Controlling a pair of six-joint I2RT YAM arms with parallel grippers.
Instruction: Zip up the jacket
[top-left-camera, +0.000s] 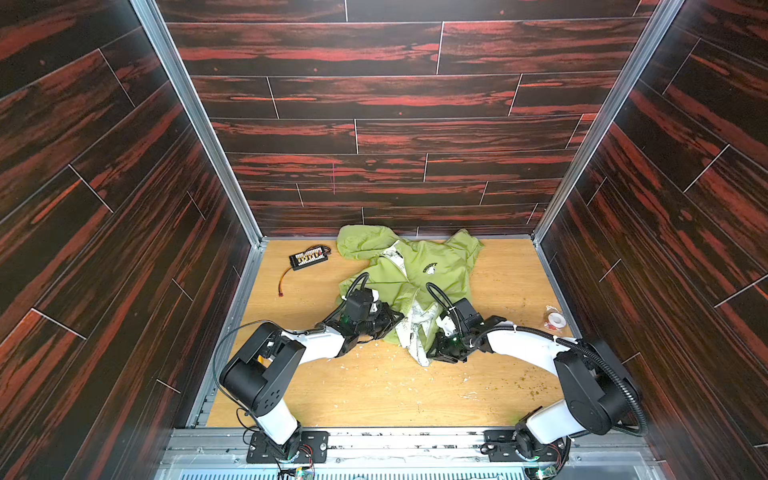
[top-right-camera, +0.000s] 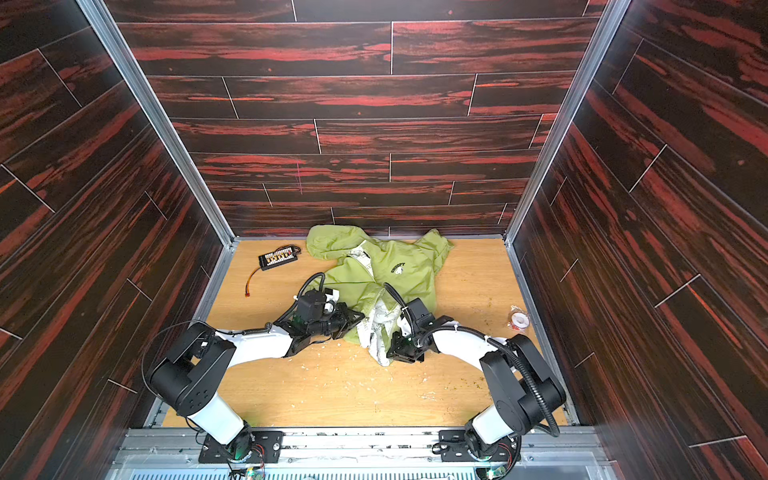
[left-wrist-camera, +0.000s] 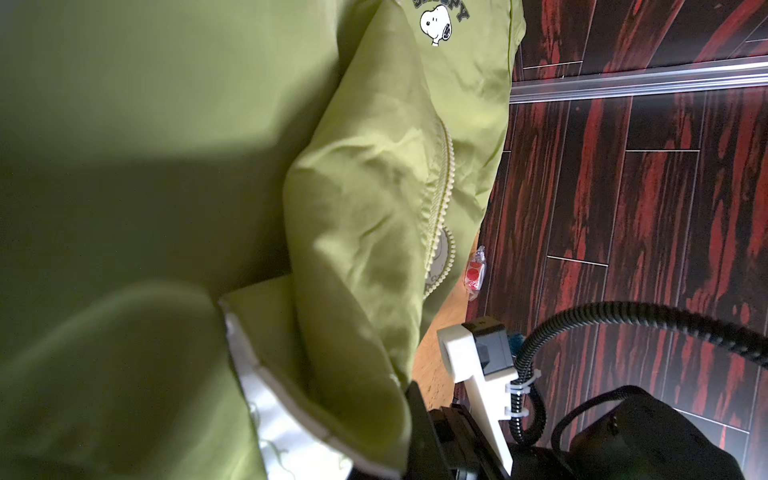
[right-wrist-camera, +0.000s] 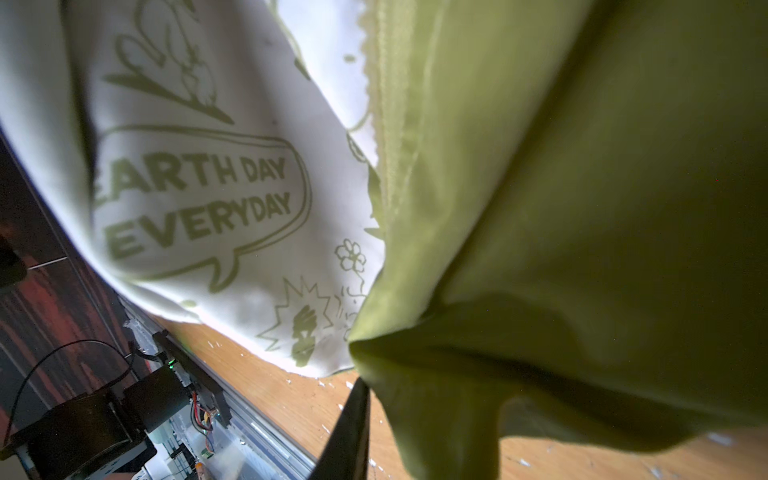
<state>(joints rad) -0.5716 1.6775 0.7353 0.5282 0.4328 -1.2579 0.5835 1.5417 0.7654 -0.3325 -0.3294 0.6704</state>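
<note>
There lay the jacket, sprawled over the worktop from the middle out to the 12 o'clock edge, hood bunched at 11 o'clock against the back wall, logo facing up! The front gaped at the hem. At 6 o'clock the white lining was turned out, and it read "EARTH DAY EVERYDAY" in the right wrist view. In the left wrist view the zipper showed its pale teeth curving along a green edge.

Both arms were in at the hem. The left arm was at the jacket's 7 o'clock, left jaws together and pinching green cloth. The right arm was at 5 o'clock, right jaws buried in lining and green folds. One dark finger poked out under a draped fold and the other was hidden, so I couldn't tell whether the right jaws were apart or together.

Off at 10 o'clock, close beside the jacket, lay a black board. A tape roll sat by the 3 o'clock edge.
</note>
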